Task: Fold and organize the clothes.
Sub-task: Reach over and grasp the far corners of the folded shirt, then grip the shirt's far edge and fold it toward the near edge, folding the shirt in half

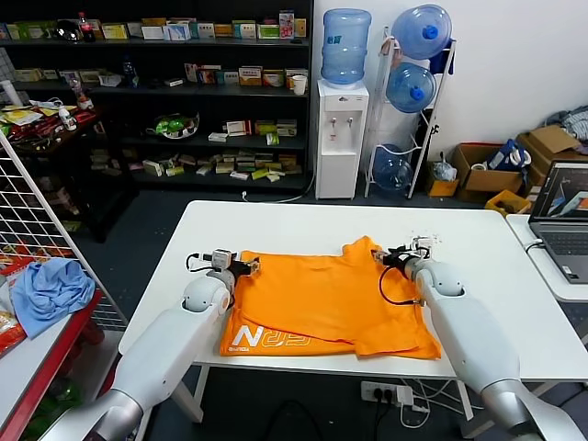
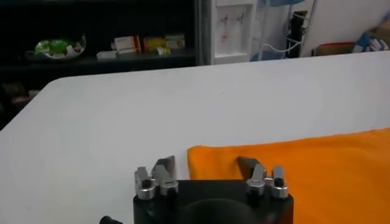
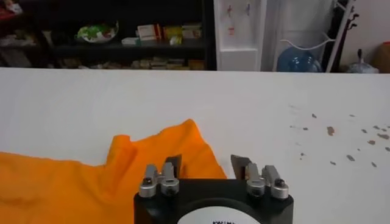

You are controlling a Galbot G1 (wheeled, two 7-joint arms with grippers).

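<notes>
The orange T-shirt [image 1: 326, 299] lies partly folded on the white table [image 1: 303, 225], white lettering showing at its front left. My left gripper [image 1: 246, 266] is open at the shirt's far left corner; in the left wrist view [image 2: 206, 165] that corner of the shirt [image 2: 292, 173] lies between the spread fingers. My right gripper [image 1: 393, 257] is open at the shirt's far right, beside a raised fold. In the right wrist view [image 3: 206, 163] the shirt's point [image 3: 152, 155] lies between its fingers.
A laptop [image 1: 562, 220] sits on a second table at the right. A light blue cloth [image 1: 50, 289] lies on a red-edged stand at the left, beside a wire rack. Shelves, a water dispenser [image 1: 340, 138] and bottles stand behind the table.
</notes>
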